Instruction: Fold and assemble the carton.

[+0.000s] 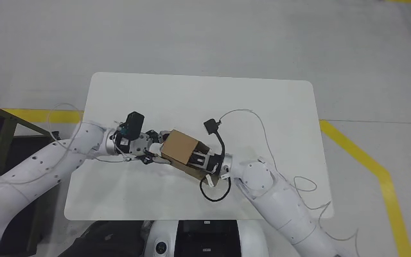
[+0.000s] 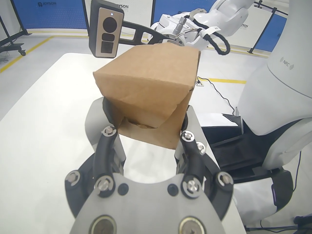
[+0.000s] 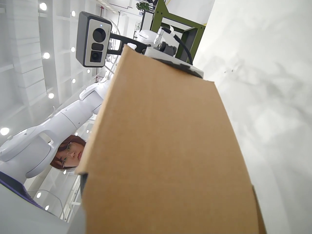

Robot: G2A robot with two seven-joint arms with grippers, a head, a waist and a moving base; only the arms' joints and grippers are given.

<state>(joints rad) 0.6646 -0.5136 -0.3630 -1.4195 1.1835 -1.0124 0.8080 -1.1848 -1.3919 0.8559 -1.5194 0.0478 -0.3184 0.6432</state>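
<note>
We are clamping the left gripper [image 2: 147, 113] on the erected carton [image 2: 148, 74]; the end nearest it is folded shut but for a small slit. Right gripper [image 1: 204, 160], opposite end: we cannot tell its grip.

L gripper [image 2: 147, 114] pinches carton [image 2: 151, 81] end; R gripper [image 1: 204, 161] at opposite end; both arms angled inward.

I see glossy white arms [image 1: 58, 157], a black-cased camera [image 2: 106, 35] at each wrist, a fuzzy black cable loop [image 2: 223, 43], and silver screws [image 2: 187, 136] studding my grey left gripper [image 2: 147, 113].
</note>
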